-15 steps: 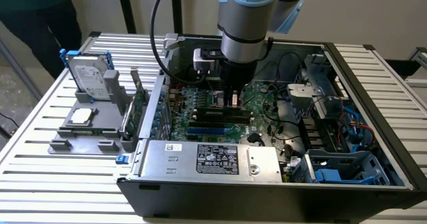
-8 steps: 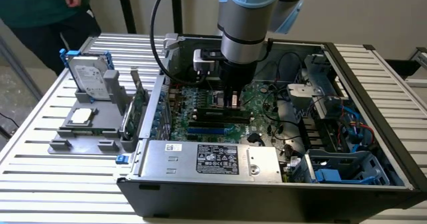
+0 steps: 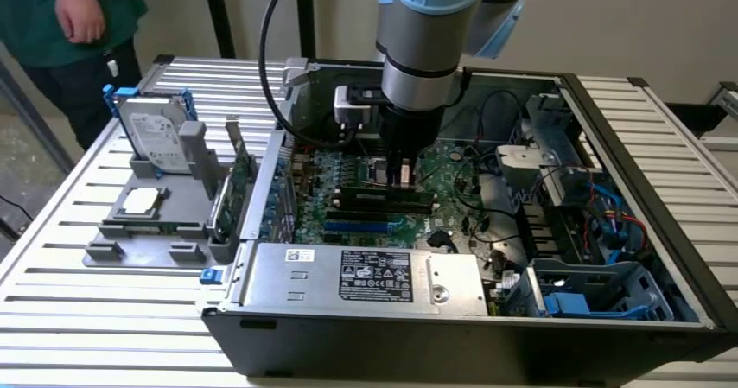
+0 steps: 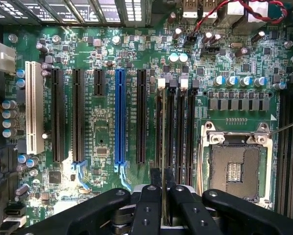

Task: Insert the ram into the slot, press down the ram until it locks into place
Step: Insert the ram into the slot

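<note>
The arm [image 3: 421, 51] is a silver-grey tube with pale blue joint caps; a black cable [image 3: 264, 51] loops beside it. The claw [image 4: 163, 178] is black, its fingers [image 4: 147, 210] dotted with screws.

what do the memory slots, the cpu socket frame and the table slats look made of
memory slots: black moulded plastic, matt, with pale latch clips. cpu socket frame: bare metal, probably steel, silvery with bright glints. table slats: likely aluminium, pale grey ribbed strips with a dull sheen.
</note>
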Tool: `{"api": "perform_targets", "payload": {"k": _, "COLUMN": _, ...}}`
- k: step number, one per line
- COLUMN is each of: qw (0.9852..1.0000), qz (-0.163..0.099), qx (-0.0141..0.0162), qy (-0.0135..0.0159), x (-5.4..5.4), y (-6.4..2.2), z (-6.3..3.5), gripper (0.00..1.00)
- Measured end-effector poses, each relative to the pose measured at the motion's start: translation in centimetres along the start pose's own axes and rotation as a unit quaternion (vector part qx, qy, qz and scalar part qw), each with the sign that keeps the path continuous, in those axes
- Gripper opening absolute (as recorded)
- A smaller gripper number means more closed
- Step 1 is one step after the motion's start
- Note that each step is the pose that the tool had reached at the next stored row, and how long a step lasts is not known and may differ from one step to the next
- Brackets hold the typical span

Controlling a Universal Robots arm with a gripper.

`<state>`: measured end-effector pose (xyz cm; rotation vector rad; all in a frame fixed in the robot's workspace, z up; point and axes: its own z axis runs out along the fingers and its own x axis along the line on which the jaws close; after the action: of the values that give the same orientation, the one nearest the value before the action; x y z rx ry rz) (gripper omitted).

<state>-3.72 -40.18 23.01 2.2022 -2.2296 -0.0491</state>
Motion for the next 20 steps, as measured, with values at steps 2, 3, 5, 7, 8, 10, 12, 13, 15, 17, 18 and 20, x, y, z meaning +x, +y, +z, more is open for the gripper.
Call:
{"api": "perform_targets", "payload": {"k": 2, "qw": 1.0000, "qz": 0.000, "qx": 0.0020, "qy": 0.0000, "x": 0.00, "y": 0.00, "z": 0.03, "gripper": 0.14}}
{"api": "perform_targets", "payload": {"k": 3, "qw": 1.0000, "qz": 0.000, "qx": 0.0031, "qy": 0.0000, "x": 0.00, "y": 0.01, "z": 0.04, "gripper": 0.14}}
{"api": "perform_targets", "payload": {"k": 5, "qw": 1.0000, "qz": 0.000, "qx": 0.0051, "qy": -0.0001, "x": 0.00, "y": 0.06, "z": 0.06, "gripper": 0.14}}
{"api": "perform_targets", "payload": {"k": 7, "qw": 1.0000, "qz": 0.000, "qx": 0.0068, "qy": -0.0002, "x": 0.01, "y": 0.18, "z": 0.08, "gripper": 0.14}}
{"api": "perform_targets", "payload": {"k": 8, "qw": 1.0000, "qz": 0.000, "qx": 0.0076, "qy": -0.0001, "x": 0.01, "y": 0.27, "z": 0.08, "gripper": 0.14}}
{"api": "perform_targets", "payload": {"k": 10, "qw": 1.0000, "qz": 0.000, "qx": 0.0093, "qy": -0.0001, "x": 0.02, "y": 0.36, "z": 0.11, "gripper": 0.14}}
{"api": "perform_targets", "payload": {"k": 12, "qw": 0.9999, "qz": 0.000, "qx": 0.0105, "qy": -0.0002, "x": 0.02, "y": 0.39, "z": 0.16, "gripper": 0.14}}
{"api": "perform_targets", "payload": {"k": 13, "qw": 0.9999, "qz": 0.000, "qx": 0.0112, "qy": -0.0001, "x": 0.02, "y": 0.40, "z": 0.18, "gripper": 0.14}}
{"api": "perform_targets", "payload": {"k": 15, "qw": 0.9999, "qz": 0.000, "qx": 0.0124, "qy": -0.0002, "x": 0.02, "y": 0.47, "z": 0.24, "gripper": 0.14}}
{"api": "perform_targets", "payload": {"k": 17, "qw": 0.9999, "qz": 0.000, "qx": 0.0132, "qy": -0.0001, "x": 0.03, "y": 0.58, "z": 0.28, "gripper": 0.14}}
{"api": "perform_targets", "payload": {"k": 18, "qw": 0.9999, "qz": 0.000, "qx": 0.0135, "qy": -0.0001, "x": 0.03, "y": 0.63, "z": 0.29, "gripper": 0.14}}
{"api": "perform_targets", "payload": {"k": 20, "qw": 0.9999, "qz": 0.000, "qx": 0.0139, "qy": -0.0002, "x": 0.03, "y": 0.70, "z": 0.32, "gripper": 0.14}}
